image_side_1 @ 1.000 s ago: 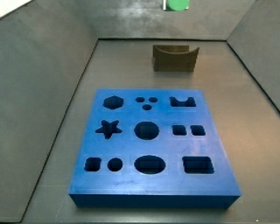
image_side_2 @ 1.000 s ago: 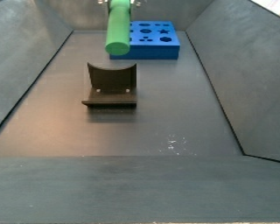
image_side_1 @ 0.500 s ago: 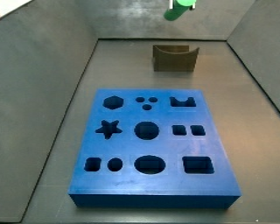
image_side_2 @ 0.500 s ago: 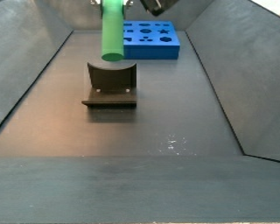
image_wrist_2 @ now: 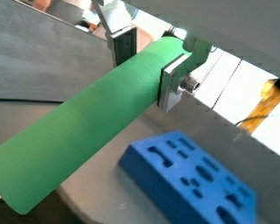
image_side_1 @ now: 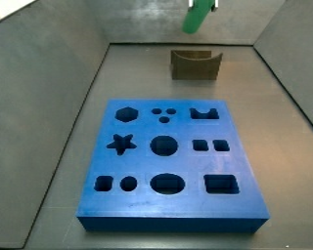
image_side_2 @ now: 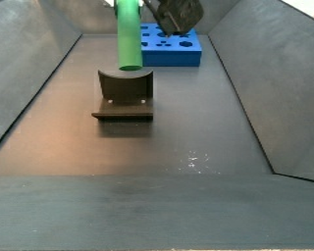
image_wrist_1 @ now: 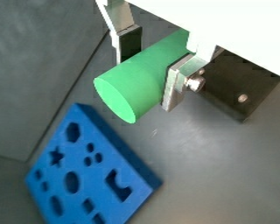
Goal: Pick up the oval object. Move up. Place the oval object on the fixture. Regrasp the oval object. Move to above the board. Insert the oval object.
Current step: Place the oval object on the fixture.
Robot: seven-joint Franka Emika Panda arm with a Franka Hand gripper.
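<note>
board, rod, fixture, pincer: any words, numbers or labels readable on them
None: no view shows readable text.
Board: only shaped holes, no markings.
Rod, held in the pincer above the fixture: plain green.
Fixture: plain dark, no label.

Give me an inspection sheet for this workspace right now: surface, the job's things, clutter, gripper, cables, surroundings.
Surface: dark grey floor, bare apart from the items below; faint pale specks near one edge.
Oval object: green rod clamped between the fingers, hanging above the fixture in a side view; contact with the notch cannot be told.
Fixture: dark block with a U notch, standing on the floor, apart from the board.
Board: blue slab, flat on the floor, all visible cut-outs empty.
Clutter: nothing seen.
Gripper: gripper shut on the rod, above the fixture.
Cables: nothing seen.
Surroundings: grey sloping walls around the floor.
</note>
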